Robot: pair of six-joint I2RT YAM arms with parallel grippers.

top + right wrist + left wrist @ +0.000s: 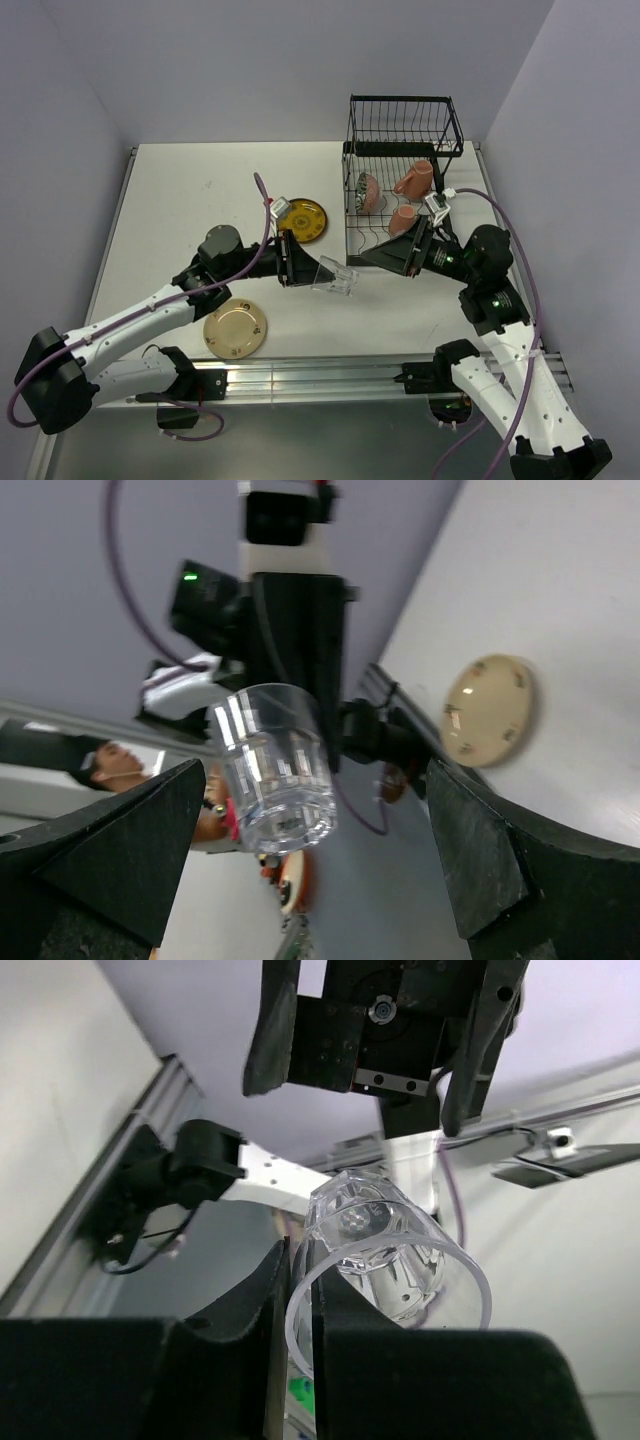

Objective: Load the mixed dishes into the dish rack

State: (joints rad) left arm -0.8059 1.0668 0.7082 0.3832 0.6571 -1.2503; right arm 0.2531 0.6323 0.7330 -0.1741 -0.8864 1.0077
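Note:
My left gripper (318,272) is shut on the rim of a clear glass (337,276) and holds it on its side above the table. In the left wrist view the fingers (255,1330) pinch the glass (390,1250) wall. My right gripper (360,259) is open and faces the glass's base from the right. In the right wrist view the glass (278,770) sits between the spread fingers (480,850), touching neither. The black wire dish rack (402,122) holds two salmon-pink mugs (414,180) and a dark patterned bowl (367,190). The other glasses are out of view.
A yellow patterned plate (302,220) lies on the table left of the rack. A tan plate (236,330) lies near the front edge, also in the right wrist view (490,710). An aluminium rail (320,375) runs along the near edge.

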